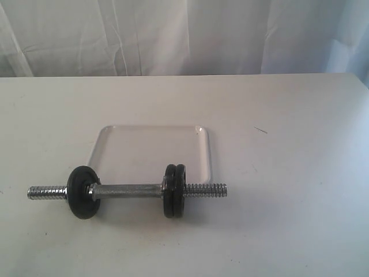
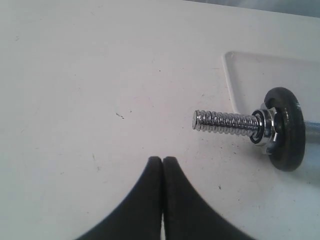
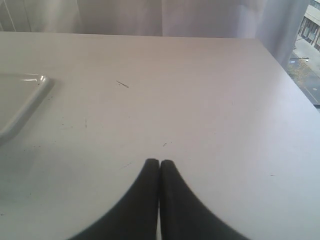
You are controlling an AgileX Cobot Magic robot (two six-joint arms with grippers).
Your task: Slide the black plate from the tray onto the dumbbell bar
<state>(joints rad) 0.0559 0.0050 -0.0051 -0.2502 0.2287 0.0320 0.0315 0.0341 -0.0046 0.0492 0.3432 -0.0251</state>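
**Black plates: I am counting three.** The left black plate (image 1: 82, 193) is sitting on the left part of the dumbbell bar (image 1: 130, 190), just inboard of its left threaded end. The right pair of black plates (image 1: 174, 190), which I am reading as two discs pressed face to face, is sitting just inboard of the right threaded end. I cannot tell which of the three the task means. None is lying in the tray.

**Dumbbell bar: I am counting one.** It is lying left to right on the counter (image 1: 288, 115), along the near edge of the tray. I cannot tell whether it is touching the rim.

**Tray (image 1: 209, 156): I am counting one.** It is lying just beyond the bar, and I am seeing nothing in it.

**Grippers: I am counting two.**
- **Exterior view:** Neither one is showing there.
- **Left gripper (image 2: 162, 160):** It is hanging over bare counter near the bar's left threaded end, jaws pressed together, gripping nothing.
- **Right gripper (image 3: 159, 162):** It is hanging over bare counter to the right of the tray, well apart from the bar. Its jaws are pressed together too, and it is gripping nothing.

**Step in hand:** I am judging the loading done, since every plate is riding the bar. The next move is calling only for both arms to keep clear of the bar so that it does not roll.
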